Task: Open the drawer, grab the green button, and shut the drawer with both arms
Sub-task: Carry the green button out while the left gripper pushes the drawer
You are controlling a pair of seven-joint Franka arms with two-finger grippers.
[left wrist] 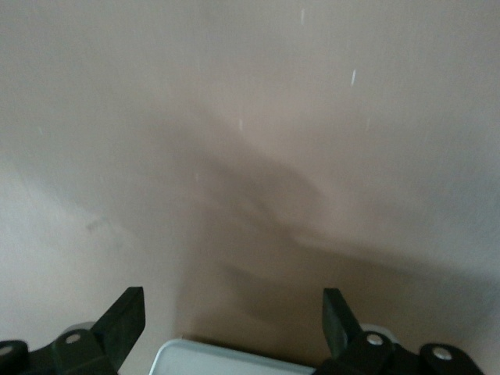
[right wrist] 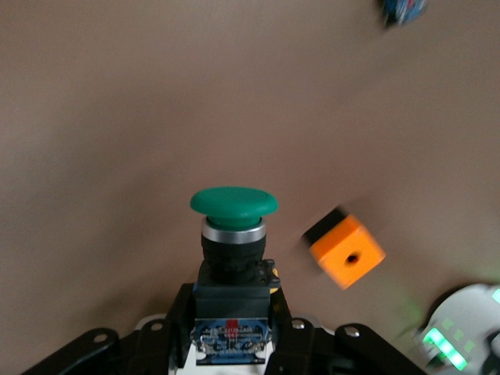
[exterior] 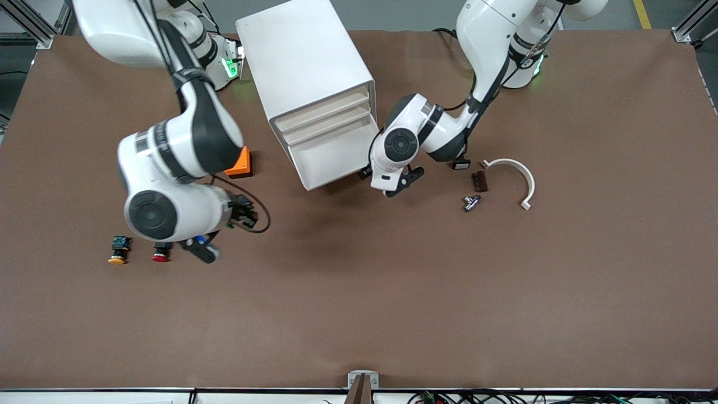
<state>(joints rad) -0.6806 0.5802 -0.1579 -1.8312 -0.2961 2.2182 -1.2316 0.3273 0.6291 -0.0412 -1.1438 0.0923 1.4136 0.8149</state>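
Note:
The button (right wrist: 233,201) has a green cap, a black body and a bluish rear block. My right gripper (right wrist: 233,324) is shut on its body, cap pointing away. In the front view this gripper (exterior: 203,248) hangs high over the table beside the red-capped button. The white drawer cabinet (exterior: 314,84) stands near the arms' bases, its three drawer fronts (exterior: 331,140) facing the front camera. The lowest one is pulled out. My left gripper (exterior: 399,182) is open and empty at the cabinet's lower front corner. In its wrist view its fingers (left wrist: 125,320) straddle a pale rounded edge (left wrist: 234,361).
A red-capped button (exterior: 161,252) and a yellow-capped button (exterior: 118,251) lie toward the right arm's end. An orange block (exterior: 240,163) sits beside the cabinet and also shows in the right wrist view (right wrist: 345,251). A white curved piece (exterior: 519,174), a dark block (exterior: 479,180) and a small metal part (exterior: 471,202) lie toward the left arm's end.

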